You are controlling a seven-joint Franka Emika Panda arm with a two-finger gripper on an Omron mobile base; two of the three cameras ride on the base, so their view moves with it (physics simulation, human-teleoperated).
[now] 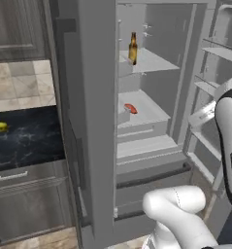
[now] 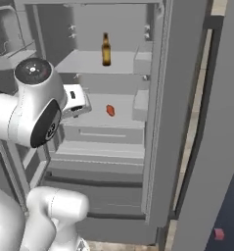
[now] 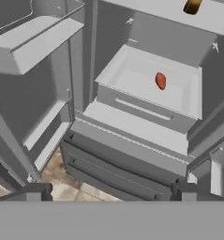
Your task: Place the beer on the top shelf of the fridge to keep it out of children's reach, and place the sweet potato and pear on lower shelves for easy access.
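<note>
The beer (image 1: 132, 48) stands on the top shelf (image 1: 154, 61) and the sweet potato (image 1: 130, 108) lies on a lower one. The pear (image 1: 1, 127) waits on the counter (image 1: 25, 141) at nine o'clock. The hand (image 3: 108, 191) is released and empty, so fetching it comes next.

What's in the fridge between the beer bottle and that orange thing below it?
The top shelf separates the beer standing on it from the sweet potato below, seen in the right base view.
</note>
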